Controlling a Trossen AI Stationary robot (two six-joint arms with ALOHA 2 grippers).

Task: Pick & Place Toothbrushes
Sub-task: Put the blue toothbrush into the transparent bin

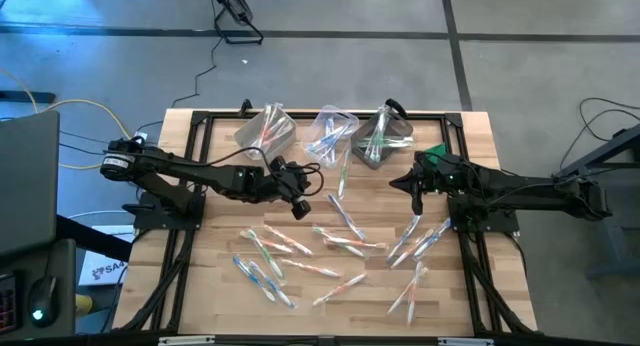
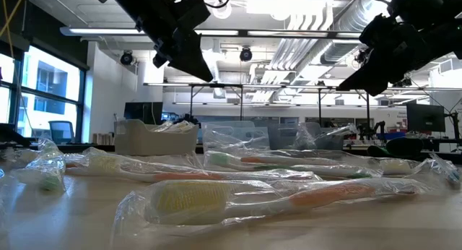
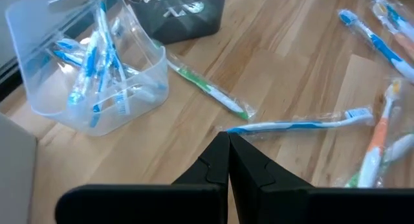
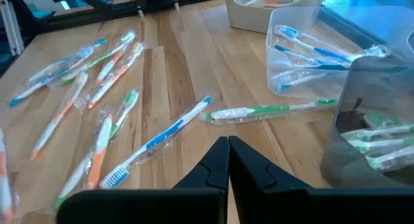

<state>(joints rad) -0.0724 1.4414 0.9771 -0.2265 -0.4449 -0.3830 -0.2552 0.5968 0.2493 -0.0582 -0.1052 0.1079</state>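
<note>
High view puts the left gripper (image 1: 299,208), fingers pressed together and empty, just left of a blue toothbrush (image 3: 301,124) lying crosswise before it; right gripper (image 1: 416,191) likewise closed, empty.

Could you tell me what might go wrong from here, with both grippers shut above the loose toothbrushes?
The toothbrushes overlap in crinkly clear wrappers, so a grasp may lift two or slip. The left gripper and right gripper both hover near the green-handled brush beside the clear bin; reaching together, they could collide or knock it.
</note>
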